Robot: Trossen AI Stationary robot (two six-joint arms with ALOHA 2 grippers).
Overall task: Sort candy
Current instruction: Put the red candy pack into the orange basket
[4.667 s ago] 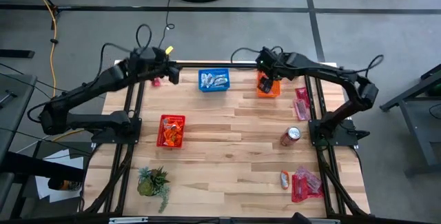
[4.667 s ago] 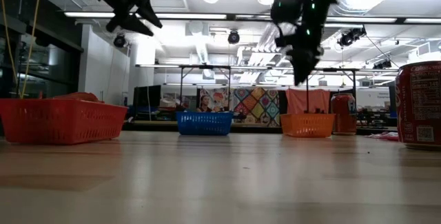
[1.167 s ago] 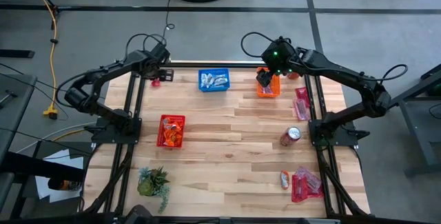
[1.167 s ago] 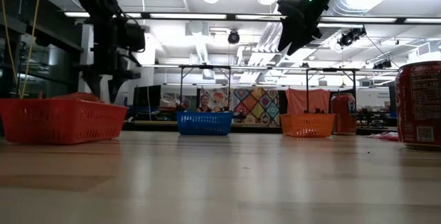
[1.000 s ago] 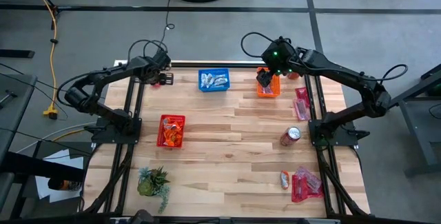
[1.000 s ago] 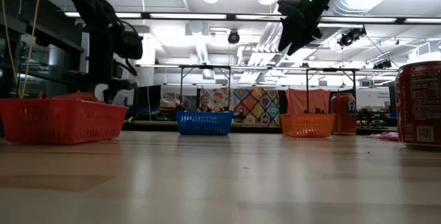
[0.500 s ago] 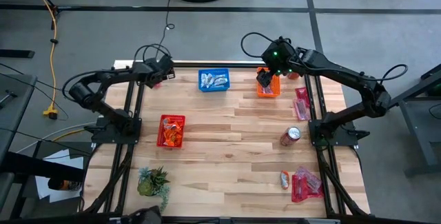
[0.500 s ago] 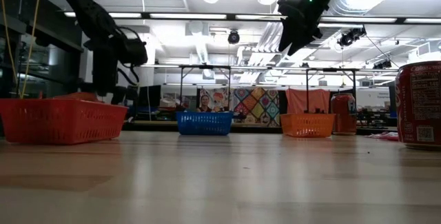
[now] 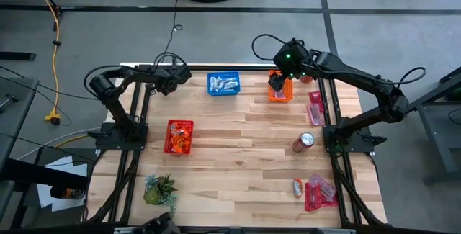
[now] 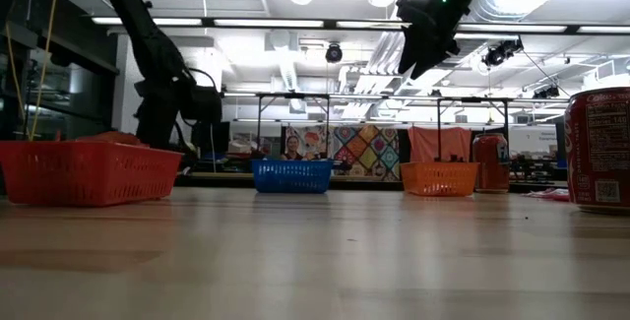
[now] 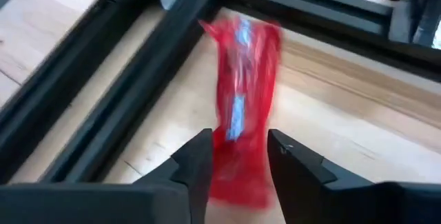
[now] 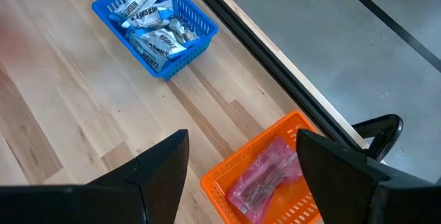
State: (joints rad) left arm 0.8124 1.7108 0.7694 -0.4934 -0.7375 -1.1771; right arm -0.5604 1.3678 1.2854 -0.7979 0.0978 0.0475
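L gripper (image 11: 238, 156) closing on red candy (image 11: 241, 107) at table's far-left corner | R gripper (image 12: 241, 156) fingers apart, above orange basket (image 12: 265, 176) | blue basket (image 12: 155, 27) w/ candy nearby

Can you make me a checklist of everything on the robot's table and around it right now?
Surface: wooden table, pale planks, with a black frame along its edges.
Job's things: blue basket holds blue-and-white candy; orange basket holds a pink packet; red basket holds candy; loose pink candy and a pile lie near the table's right edge.
Clutter: soda can; small plant.
Grippers: left gripper at the far left corner, closing on a red candy bar; right gripper open, above the orange basket.
Cables: yellow cable on the floor; black cables looping over both arms.
Surroundings: grey floor; room with ceiling lights behind.
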